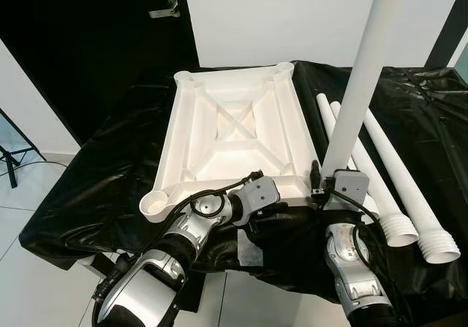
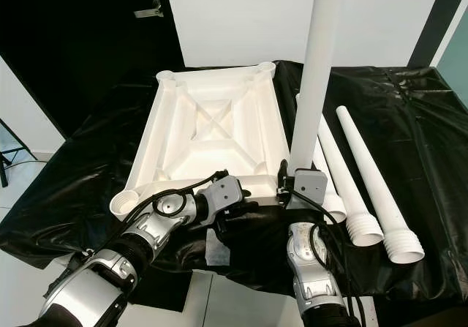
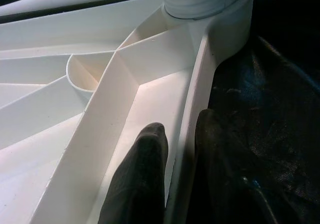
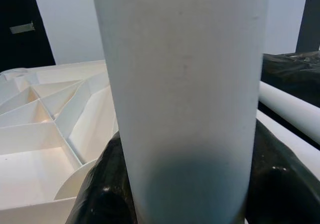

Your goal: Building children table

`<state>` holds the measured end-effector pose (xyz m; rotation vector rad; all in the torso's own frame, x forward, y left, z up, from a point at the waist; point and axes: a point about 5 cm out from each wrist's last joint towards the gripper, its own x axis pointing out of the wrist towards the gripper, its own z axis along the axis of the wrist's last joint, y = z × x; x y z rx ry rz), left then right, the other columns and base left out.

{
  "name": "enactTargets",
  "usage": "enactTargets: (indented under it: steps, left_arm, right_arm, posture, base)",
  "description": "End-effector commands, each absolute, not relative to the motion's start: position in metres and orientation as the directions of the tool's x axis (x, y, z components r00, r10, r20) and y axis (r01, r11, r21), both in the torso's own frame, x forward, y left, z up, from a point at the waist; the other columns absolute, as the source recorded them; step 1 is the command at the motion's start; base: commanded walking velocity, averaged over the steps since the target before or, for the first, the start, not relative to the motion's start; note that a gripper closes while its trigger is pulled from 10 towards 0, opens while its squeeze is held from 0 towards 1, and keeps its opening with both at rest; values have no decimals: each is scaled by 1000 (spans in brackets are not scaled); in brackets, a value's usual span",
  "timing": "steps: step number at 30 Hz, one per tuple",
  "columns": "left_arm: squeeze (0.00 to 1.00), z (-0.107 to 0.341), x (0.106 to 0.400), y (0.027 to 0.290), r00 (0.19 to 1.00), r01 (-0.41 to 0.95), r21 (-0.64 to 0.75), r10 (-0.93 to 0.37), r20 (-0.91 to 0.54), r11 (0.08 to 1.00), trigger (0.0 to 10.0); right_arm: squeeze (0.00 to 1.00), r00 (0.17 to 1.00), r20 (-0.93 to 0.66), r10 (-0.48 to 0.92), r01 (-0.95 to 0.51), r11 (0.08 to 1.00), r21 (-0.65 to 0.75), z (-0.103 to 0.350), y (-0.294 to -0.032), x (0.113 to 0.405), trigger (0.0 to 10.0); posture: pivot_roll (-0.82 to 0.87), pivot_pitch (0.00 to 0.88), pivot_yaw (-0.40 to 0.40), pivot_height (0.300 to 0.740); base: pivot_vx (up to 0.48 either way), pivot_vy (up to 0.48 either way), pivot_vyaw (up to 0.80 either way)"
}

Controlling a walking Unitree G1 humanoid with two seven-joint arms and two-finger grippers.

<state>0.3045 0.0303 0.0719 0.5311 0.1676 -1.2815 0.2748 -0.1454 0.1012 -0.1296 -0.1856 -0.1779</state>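
Left gripper (image 3: pixel 175 179) pinches the near edge wall of the white tabletop (image 1: pixel 234 129), one black finger (image 3: pixel 142 174) inside the rim and the other outside against the black sheet (image 1: pixel 95 173). That tabletop lies upside down on the sheet-covered surface, its ribbed underside and crossed braces facing up, with round sockets at its corners. Near its front right corner, the right gripper (image 4: pixel 185 184) is clamped around a white table leg (image 1: pixel 362 78), which stands upright with its threaded end seated in the corner socket (image 3: pixel 220 18). Further right, three more white legs (image 1: pixel 398 173) lie side by side on the sheet, their ridged ends pointing toward the robot. Behind the table are a dark door (image 1: pixel 88 42) and a pale wall (image 1: pixel 278 16).
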Motion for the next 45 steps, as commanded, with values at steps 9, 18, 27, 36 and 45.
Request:
enactTargets:
  steps: [9,18,27,36,45]
  left_arm:
    - [0,24,273,42,107,994,88,-795,-597,68,10000]
    - [0,22,272,42,99,995,83,-793,-601,61,10000]
    - [0,23,272,41,102,994,84,-796,-597,64,10000]
    - [0,22,271,44,105,994,82,-792,-602,69,10000]
    - [0,22,273,44,104,994,87,-790,-604,65,10000]
  right_arm:
    - [1000,988,36,150,-143,976,-164,82,-142,274,10000]
    - [0,908,9,420,-392,855,-339,102,-161,284,10000]
    - [0,814,-72,576,-567,763,-311,103,-166,276,0]
    - [0,793,-124,596,-607,756,-245,87,-157,271,0]
    - [0,991,26,128,-121,977,-178,84,-165,276,0]
  posture:
    - [-62,3,43,740]
    - [-75,5,48,740]
    - [-67,5,43,740]
    - [-64,4,46,740]
    - [-61,0,47,740]
  base:
    - [0,0,0]
    - [0,0,0]
    - [0,0,0]
    - [0,0,0]
    - [0,0,0]
